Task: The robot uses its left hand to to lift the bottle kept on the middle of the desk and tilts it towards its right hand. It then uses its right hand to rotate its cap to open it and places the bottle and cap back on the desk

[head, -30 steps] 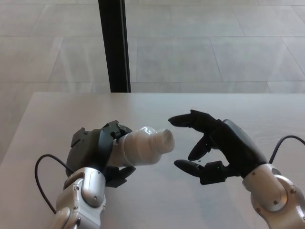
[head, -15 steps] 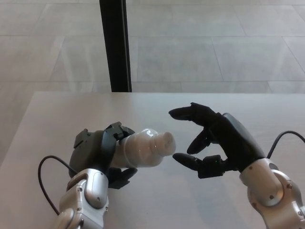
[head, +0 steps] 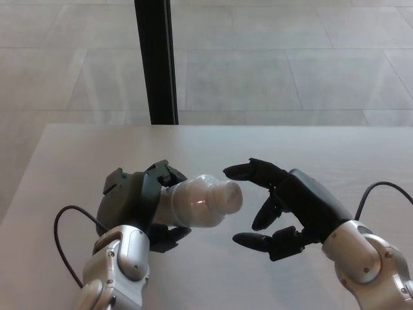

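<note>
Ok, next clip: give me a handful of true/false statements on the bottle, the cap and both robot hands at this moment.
1. The left robot hand holds the bottle tilted, cap end toward the right. True.
2. The right robot hand is closed around the cap. False: its fingers are spread and none visibly grips the cap.
3. The cap already lies on the desk. False: it is on the bottle's neck.
4. The bottle is off the desk surface, in the left robot hand. True.
5. A black post stands beyond the desk's far edge. True.
</note>
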Tool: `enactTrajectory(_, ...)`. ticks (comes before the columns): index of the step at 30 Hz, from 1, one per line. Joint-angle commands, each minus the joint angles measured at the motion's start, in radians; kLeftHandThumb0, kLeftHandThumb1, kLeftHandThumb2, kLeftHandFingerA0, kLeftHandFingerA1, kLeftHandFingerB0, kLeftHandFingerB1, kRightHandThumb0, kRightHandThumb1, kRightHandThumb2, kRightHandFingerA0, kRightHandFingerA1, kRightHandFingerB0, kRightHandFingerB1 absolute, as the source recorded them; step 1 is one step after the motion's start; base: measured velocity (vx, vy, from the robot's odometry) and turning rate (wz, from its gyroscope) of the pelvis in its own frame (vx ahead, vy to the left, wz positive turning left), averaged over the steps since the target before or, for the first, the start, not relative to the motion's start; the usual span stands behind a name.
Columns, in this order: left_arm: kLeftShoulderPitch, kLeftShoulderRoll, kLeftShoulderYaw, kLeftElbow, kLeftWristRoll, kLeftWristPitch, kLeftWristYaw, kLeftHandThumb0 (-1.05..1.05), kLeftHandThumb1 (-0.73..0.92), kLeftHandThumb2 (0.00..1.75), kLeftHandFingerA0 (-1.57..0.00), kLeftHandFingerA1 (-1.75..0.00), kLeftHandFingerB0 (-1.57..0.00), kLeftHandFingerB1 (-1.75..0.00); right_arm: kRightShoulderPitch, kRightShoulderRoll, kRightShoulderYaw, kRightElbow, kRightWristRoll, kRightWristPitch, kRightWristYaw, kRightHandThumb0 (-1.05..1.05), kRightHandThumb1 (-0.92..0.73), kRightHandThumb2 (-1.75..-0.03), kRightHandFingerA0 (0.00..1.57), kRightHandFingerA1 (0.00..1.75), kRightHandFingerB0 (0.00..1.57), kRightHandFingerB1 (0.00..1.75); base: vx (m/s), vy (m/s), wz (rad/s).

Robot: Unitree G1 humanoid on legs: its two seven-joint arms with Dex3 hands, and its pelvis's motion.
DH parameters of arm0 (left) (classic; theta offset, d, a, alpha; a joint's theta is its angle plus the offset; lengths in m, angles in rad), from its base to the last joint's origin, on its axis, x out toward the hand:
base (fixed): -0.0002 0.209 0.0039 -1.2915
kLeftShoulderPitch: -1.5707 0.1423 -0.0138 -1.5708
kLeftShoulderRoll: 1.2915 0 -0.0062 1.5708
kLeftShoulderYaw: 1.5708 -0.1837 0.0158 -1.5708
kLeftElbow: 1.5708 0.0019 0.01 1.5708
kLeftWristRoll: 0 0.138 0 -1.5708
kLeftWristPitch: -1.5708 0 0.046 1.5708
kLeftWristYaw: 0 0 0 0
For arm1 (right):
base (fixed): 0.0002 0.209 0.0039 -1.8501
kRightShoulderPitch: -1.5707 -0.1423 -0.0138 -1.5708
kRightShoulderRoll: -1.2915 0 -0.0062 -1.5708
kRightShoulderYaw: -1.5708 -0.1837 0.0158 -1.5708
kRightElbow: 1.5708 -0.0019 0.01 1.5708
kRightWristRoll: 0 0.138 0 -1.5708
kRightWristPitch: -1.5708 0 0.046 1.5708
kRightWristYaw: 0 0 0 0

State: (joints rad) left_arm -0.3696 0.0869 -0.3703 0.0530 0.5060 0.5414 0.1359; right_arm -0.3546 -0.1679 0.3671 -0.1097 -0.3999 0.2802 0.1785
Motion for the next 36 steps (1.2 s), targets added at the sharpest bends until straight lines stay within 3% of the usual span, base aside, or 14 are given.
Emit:
enactTrajectory(1,0.01,0.035,-0.015,0.015,0.041,-0.084,0.022,-0.17,0.61,0.59,-0.8,-1.12,-0.81,-0.82,0.0,0.02,-0.019,0.005,-0.014,-0.002,-0.033,-0.62,-0.53,-0.57,0.84,0.93,0.38,0.37,0.0,0.0,0.0)
enactTrajectory(3,0.007,0.004,0.01,0.021,0.009,-0.047,0.008,-0.22,0.7,0.6,-0.81,-1.18,-0.78,-0.73,0.003,0.046,-0.03,0.009,-0.008,-0.016,-0.061,-0.61,-0.42,-0.82,0.88,0.96,0.35,0.5,0.0,0.0,0.0)
enactTrajectory(4,0.003,-0.012,0.019,0.029,-0.001,-0.028,0.004,-0.34,0.57,0.9,-1.04,-1.33,-0.82,-1.13,0.004,0.055,-0.032,0.007,-0.013,-0.014,-0.069,-0.6,-0.43,-0.82,0.88,0.95,0.34,0.49,0.0,0.0,0.0)
enactTrajectory(6,0.001,-0.021,0.024,0.033,0.0,-0.02,0.003,-0.34,0.58,0.91,-1.05,-1.33,-0.85,-1.12,0.004,0.063,-0.034,0.008,-0.018,-0.015,-0.075,-0.61,-0.43,-0.83,0.87,0.94,0.32,0.49,0.0,0.0,0.0)
enactTrajectory(7,0.008,-0.022,0.026,0.029,-0.001,-0.031,0.003,-0.2,0.76,0.62,-0.76,-1.04,-0.68,-0.65,0.003,0.073,-0.035,0.013,-0.02,-0.03,-0.09,-0.63,-0.44,-0.83,0.88,0.92,0.35,0.5,0.0,0.0,0.0)
enactTrajectory(10,0.018,-0.027,0.034,0.028,-0.003,-0.058,0.016,-0.18,0.74,0.61,-0.82,-1.03,-0.68,-0.58,0.0,0.086,-0.033,0.021,-0.03,-0.041,-0.113,-0.61,-0.43,-0.83,0.89,0.93,0.36,0.52,0.0,0.0,0.0)
enactTrajectory(11,0.019,-0.025,0.031,0.031,0.005,-0.057,0.016,-0.17,0.73,0.61,-0.77,-0.83,-0.66,-0.55,0.002,0.091,-0.031,0.026,-0.037,-0.056,-0.13,-0.57,-0.43,-0.83,0.9,0.93,0.37,0.53,0.0,0.0,0.0)
enactTrajectory(15,0.012,-0.052,0.039,0.021,0.009,0.01,0.006,-0.1,0.71,0.74,-0.81,-1.18,-0.64,-0.58,0.019,0.113,-0.029,0.02,-0.057,-0.063,-0.171,-0.51,-0.6,-0.59,0.93,0.89,0.46,0.41,0.0,0.0,0.0)
enactTrajectory(17,0.018,-0.037,0.028,0.022,0.024,-0.008,-0.001,-0.07,0.68,0.82,-0.84,-1.16,-0.72,-0.69,0.034,0.12,-0.034,0.027,-0.06,-0.104,-0.207,-0.35,-0.68,-0.61,1.02,1.2,0.56,0.48,0.0,0.0,0.0)
enactTrajectory(18,0.021,-0.038,0.03,0.023,0.022,-0.012,0.002,-0.04,0.69,0.81,-0.8,-1.4,-0.76,-0.91,0.039,0.121,-0.037,0.03,-0.057,-0.119,-0.216,-0.28,-0.71,-0.6,1.05,1.29,0.62,0.5,0.0,0.0,0.0)
enactTrajectory(21,0.024,-0.038,0.033,0.03,0.021,-0.016,0.006,-0.08,0.68,0.82,-0.82,-1.12,-0.71,-0.7,0.052,0.129,-0.05,0.04,-0.043,-0.151,-0.232,-0.22,-0.69,-0.72,1.03,1.47,0.82,0.67,0.0,0.0,0.0)
enactTrajectory(23,0.023,-0.04,0.031,0.024,0.028,0.003,0.003,-0.1,0.69,0.76,-0.79,-0.99,-0.68,-0.67,0.058,0.129,-0.055,0.042,-0.043,-0.157,-0.235,-0.24,-0.64,-0.83,0.99,1.48,0.86,0.7,0.0,0.0,0.0)
enactTrajectory(27,0.022,-0.044,0.036,0.025,0.027,0.009,0.005,-0.1,0.69,0.74,-0.83,-1.16,-0.71,-0.68,0.06,0.126,-0.062,0.037,-0.04,-0.142,-0.22,-0.18,-0.58,-0.9,0.93,1.63,0.93,0.76,0.0,0.0,0.0)
enactTrajectory(36,0.024,-0.038,0.038,0.038,0.025,-0.014,0.013,-0.08,0.67,0.81,-0.8,-1.26,-0.77,-0.84,0.063,0.126,-0.08,0.028,-0.023,-0.133,-0.2,-0.19,-0.6,-0.8,0.91,1.69,0.91,0.76,0.0,0.0,0.0)
